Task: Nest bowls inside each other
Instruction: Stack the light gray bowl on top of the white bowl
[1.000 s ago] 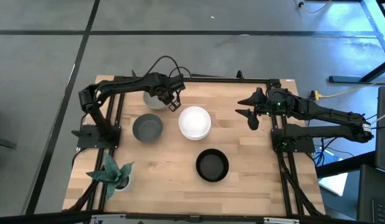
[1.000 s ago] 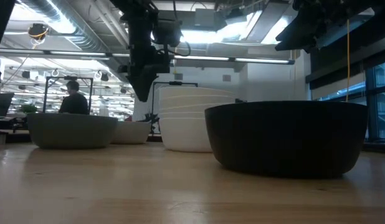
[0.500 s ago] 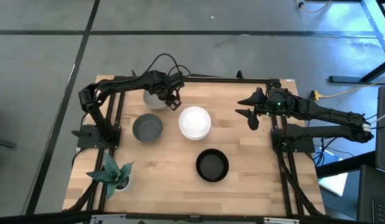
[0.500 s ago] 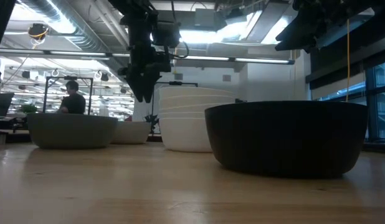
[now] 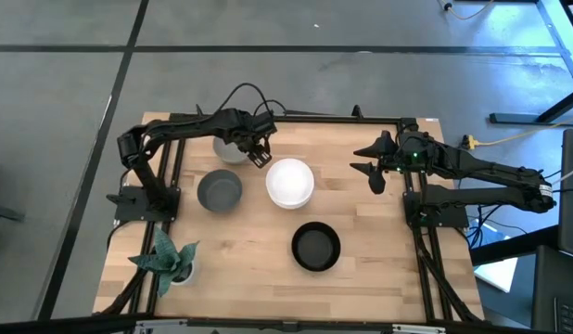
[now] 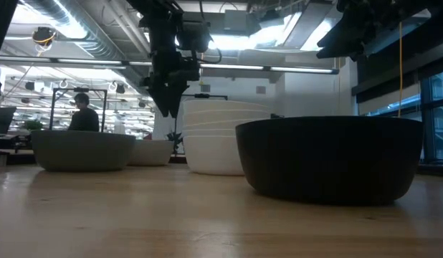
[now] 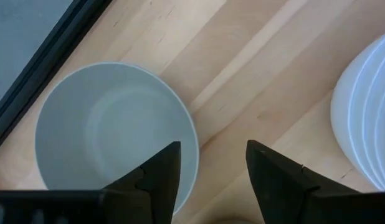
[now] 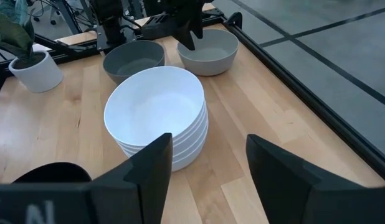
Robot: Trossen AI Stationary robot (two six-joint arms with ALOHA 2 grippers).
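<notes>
Bowls sit spread over the wooden counter (image 5: pixel 379 232). Nearest the front edge is the black bowl (image 5: pixel 315 247), standing alone right of centre. At the near left corner stands a small potted plant (image 5: pixel 169 261) in a white pot. Farther back, near the middle, a stack of white bowls (image 5: pixel 289 183) sits nested together; its layered rims show in the right wrist view (image 8: pixel 158 118). Left of the stack, apart from it, is a dark grey bowl (image 5: pixel 219 190). Farthest back on the left, close to the counter's far edge, lies a lighter grey bowl (image 5: pixel 229 147), partly under the left arm.

The left gripper (image 5: pixel 257 151) hangs above the counter just beside that far grey bowl (image 7: pixel 114 134), between it and the white stack, with its fingers (image 7: pixel 156 177) spread apart and nothing between them. The right gripper (image 5: pixel 372 173) waits at the right side of the counter, raised, its fingers (image 8: pixel 149 168) parted and empty.

In the low view a person (image 6: pixel 83 115) sits far off in the room behind the counter.
</notes>
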